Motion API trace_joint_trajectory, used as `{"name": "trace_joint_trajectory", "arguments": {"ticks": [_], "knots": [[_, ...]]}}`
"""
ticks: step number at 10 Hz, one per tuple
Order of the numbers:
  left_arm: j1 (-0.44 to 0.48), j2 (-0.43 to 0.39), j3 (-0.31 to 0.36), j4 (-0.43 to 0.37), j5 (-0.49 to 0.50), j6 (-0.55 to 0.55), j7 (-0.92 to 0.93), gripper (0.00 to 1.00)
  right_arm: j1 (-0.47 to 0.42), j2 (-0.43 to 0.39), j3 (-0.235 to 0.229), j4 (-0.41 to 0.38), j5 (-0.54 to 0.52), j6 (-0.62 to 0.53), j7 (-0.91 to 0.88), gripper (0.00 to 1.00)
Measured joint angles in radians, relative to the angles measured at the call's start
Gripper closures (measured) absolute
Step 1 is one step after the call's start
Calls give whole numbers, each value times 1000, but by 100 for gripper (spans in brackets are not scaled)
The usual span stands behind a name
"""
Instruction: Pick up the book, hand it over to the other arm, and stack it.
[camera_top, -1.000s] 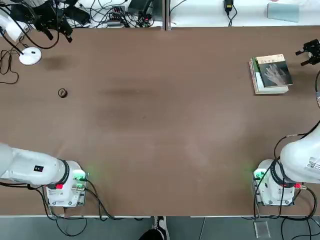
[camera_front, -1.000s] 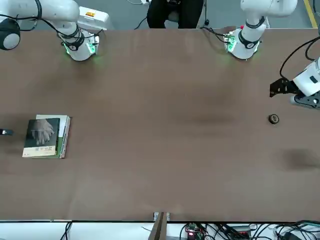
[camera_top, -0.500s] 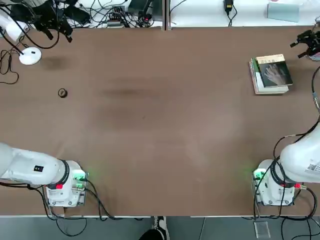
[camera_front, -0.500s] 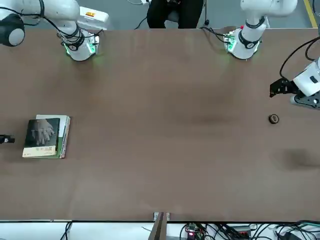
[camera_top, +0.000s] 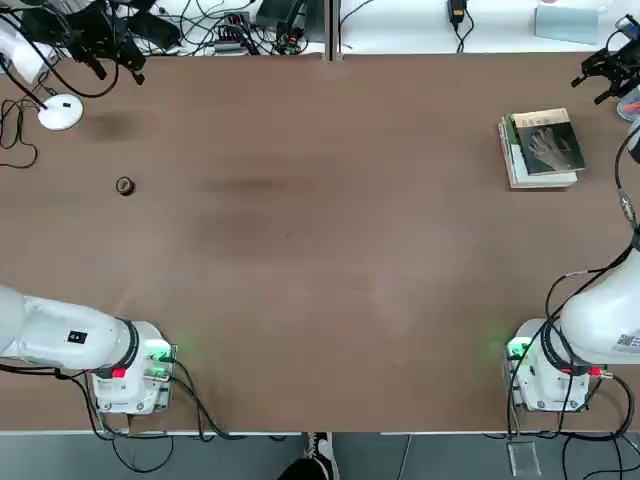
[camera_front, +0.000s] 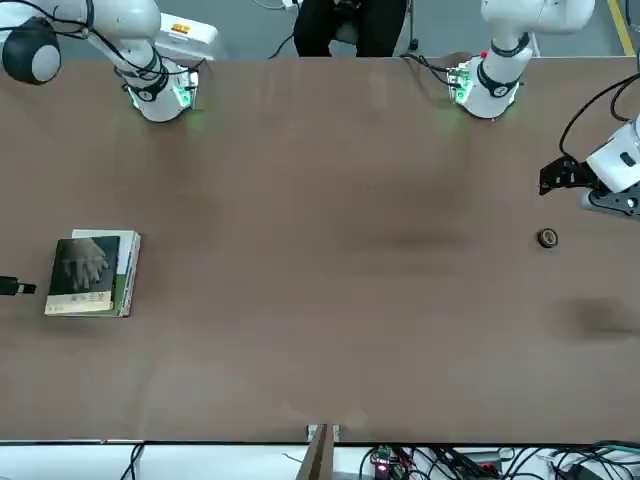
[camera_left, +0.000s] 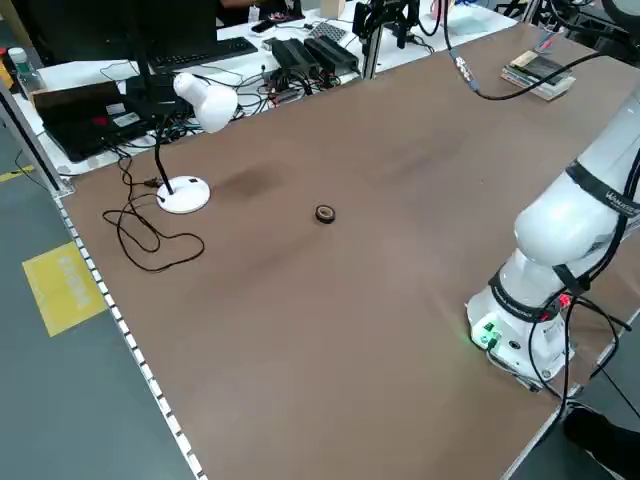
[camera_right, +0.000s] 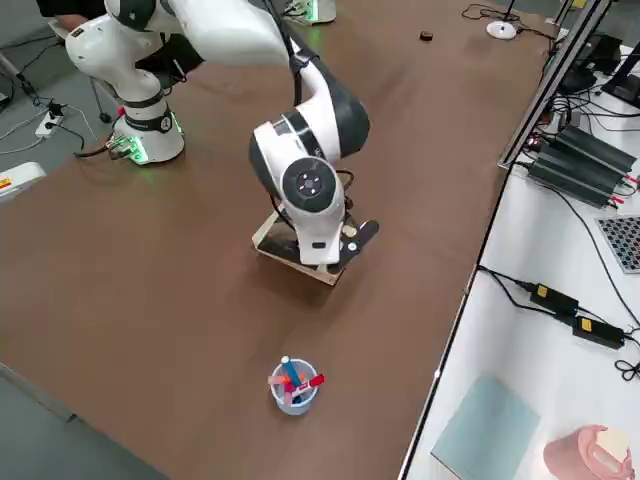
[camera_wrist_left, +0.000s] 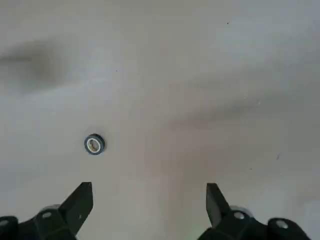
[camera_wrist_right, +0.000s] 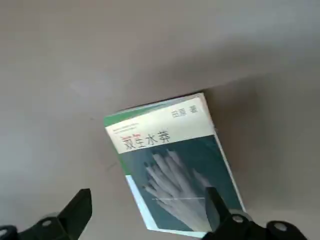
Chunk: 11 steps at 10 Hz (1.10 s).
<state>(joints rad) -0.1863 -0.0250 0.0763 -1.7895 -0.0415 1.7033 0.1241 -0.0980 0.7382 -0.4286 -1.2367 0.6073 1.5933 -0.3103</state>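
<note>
The brown table (camera_top: 300, 250) fills the scene, with cables and equipment lining its far edge. Both arm bases sit at the near edge. The left arm reaches out to the far left corner, where the left gripper (camera_wrist_left: 149, 197) hangs above bare tabletop with its fingers spread wide and nothing between them; it looks parked, out of the way until a handover is called for. A white desk lamp (camera_top: 58, 110) stands on the table just beside it.

The right arm stretches to the far right, and the right gripper (camera_top: 607, 72) hovers past the right, far corner of the books, fingers wide apart and empty. From its wrist camera the books lie below and between the fingertips, so it seems to be lining up over them rather than gripping yet.

The thicker green-and-white book (camera_top: 518, 160) lies flat on the right side of the table toward the far edge. On top of it rests the book (camera_top: 548, 142), thin, dark-covered, with a pale hand and a light strip at one end, its cover slightly askew on the lower one. It reads as already stacked, so the arm may well be clear of a finished job.

A cup of pens (camera_right: 293, 385) stands farther right, near the table's edge. A small dark ring (camera_top: 124, 185) lies alone on the left, well apart from everything
</note>
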Motion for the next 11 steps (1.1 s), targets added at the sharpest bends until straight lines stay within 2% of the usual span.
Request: {"name": "trace_joint_trajectory", "arguments": {"ticks": [3,8,10,11], "knots": [[-1,0,-2,0,17,3,1,0,26,-30,0,0,-87,22,44,0],[-2,1,-31,17,51,3,-2,0,61,-66,1,-4,-128,42,94,0],[-2,7,-31,41,52,-8,-2,0,88,-94,22,-4,-179,45,167,0],[-2,11,-31,55,52,-17,-2,0,106,-116,51,-5,-213,45,227,0]]}}
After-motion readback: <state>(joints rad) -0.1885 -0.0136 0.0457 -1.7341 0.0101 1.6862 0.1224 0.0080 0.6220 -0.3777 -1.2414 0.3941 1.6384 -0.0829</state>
